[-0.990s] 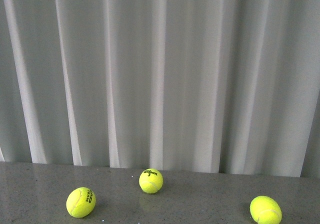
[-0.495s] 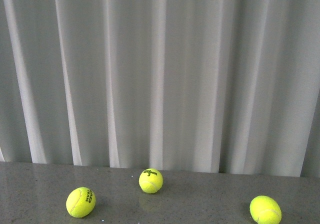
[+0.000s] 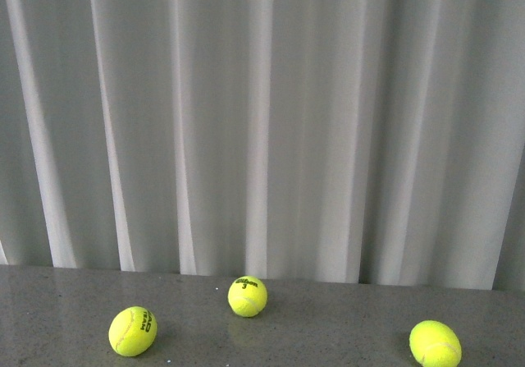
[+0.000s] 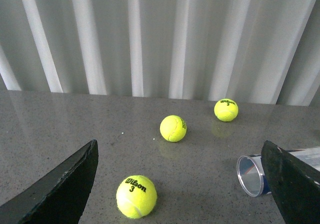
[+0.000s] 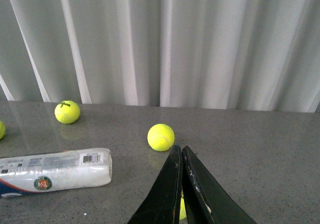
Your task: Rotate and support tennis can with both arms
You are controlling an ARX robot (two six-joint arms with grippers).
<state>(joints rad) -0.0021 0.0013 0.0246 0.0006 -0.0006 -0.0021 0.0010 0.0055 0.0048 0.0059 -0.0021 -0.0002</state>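
As the tennis can lies on its side on the table, mouth open, I judge it light, slick, crushable: hold near the rimmed end. Left gripper spread wide; right gripper closed, empty.

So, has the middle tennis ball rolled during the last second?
No. In the front view the middle tennis ball sits directly below the same bright curtain fold as before.
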